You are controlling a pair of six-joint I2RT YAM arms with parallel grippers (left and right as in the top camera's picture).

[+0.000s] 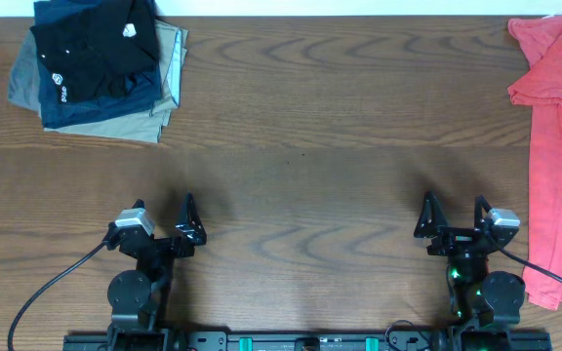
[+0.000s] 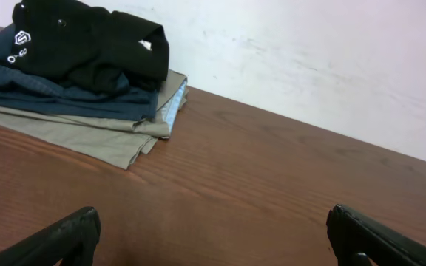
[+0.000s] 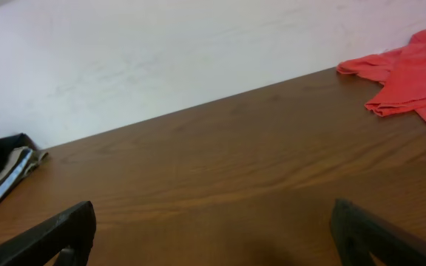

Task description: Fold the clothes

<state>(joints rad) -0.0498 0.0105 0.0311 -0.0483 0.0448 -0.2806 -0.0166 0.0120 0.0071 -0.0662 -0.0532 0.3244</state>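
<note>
– Okay, operator, eyes on the overhead view: your left gripper (image 1: 162, 216) sits low at about seven o'clock on the brown wood-grain table (image 1: 301, 146), its two black fingers spread wide with nothing between them.

– And your right gripper (image 1: 454, 216)?

– Mirror image, at about five o'clock, jaws just as wide apart, with bare wood under them. Both wrist views back that up: a black fingertip (image 2: 65, 240) at each lower corner, tabletop in the gap.

– Where's the thing you're meant to fold?

– The large black soft-fabric shirt with small white logo prints (image 1: 96, 49) is up at eleven o'clock, in the far corner, well apart from both grippers. It lies in a compact bundle on top of a stack. A navy-blue folded garment (image 1: 86, 109) is right beneath it, and a khaki folded garment (image 1: 125, 127) is at the bottom, its edges poking out toward five o'clock.

– And from your left wrist?

– The stack sits at ten o'clock in that view, against the white wall (image 2: 309, 59). Two white logos show on the black fabric, and there's a pale-blue lining at the khaki's fold.

– Anything else on the table?

– A coral-red T-shirt (image 1: 559, 146) lies spread down the edge from two to four o'clock, near your right arm, partly running off the frame. Your right wrist catches a sleeve of it at one o'clock and a sliver of the stack at nine.
</note>
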